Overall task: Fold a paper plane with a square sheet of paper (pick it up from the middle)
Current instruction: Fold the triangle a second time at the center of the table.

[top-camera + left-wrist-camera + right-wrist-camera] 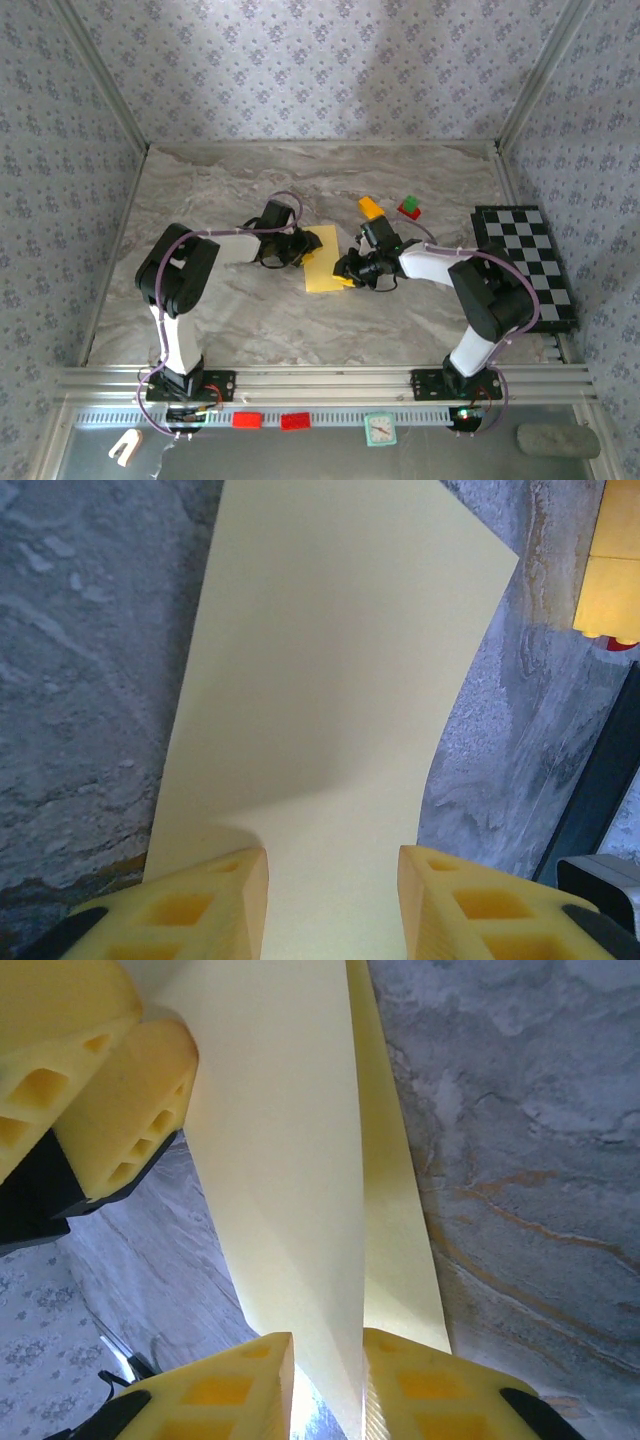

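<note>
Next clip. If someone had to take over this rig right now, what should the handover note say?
Left gripper: jaws apart, the yellow sheet running between its fingers.
Right gripper: jaws narrow around a raised flap of the sheet; cannot tell whether it is clamped.
Sheet: mid-table, between the two grippers, one long flap lifted.
Done: a first fold appears started.
Left: crease it flat, then make every further fold; no dart shape yet.
</note>
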`<state>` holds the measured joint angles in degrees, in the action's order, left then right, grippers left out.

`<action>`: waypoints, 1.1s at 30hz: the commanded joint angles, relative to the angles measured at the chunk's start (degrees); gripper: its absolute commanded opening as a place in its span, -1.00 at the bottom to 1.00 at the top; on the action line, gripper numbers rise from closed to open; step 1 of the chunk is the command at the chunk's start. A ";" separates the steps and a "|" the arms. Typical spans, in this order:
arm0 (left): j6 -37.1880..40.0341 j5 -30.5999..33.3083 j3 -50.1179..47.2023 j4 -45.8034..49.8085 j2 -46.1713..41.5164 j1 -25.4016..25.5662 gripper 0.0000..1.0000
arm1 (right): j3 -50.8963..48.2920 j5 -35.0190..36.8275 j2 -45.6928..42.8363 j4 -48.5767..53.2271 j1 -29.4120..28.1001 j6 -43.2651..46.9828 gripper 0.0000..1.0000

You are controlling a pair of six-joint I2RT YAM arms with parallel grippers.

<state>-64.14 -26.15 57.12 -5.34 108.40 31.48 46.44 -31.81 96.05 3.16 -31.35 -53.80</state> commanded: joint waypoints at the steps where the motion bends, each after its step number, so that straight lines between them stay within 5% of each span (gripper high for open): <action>1: -0.15 -0.57 0.36 3.68 0.78 0.07 -0.21 | 0.90 -0.73 1.40 2.57 0.25 -0.91 -0.56; 13: 1.07 -1.27 1.58 0.87 -3.19 -0.37 -0.16 | 1.82 1.39 0.91 6.48 0.39 0.64 -0.89; 33: 4.70 -2.23 5.14 4.07 3.47 -2.44 -0.31 | 3.21 0.64 -1.22 9.93 0.75 3.70 -0.95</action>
<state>-61.08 -27.22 60.55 -3.92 110.80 29.02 47.97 -30.87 96.23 11.81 -30.87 -51.48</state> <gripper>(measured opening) 0.346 0.057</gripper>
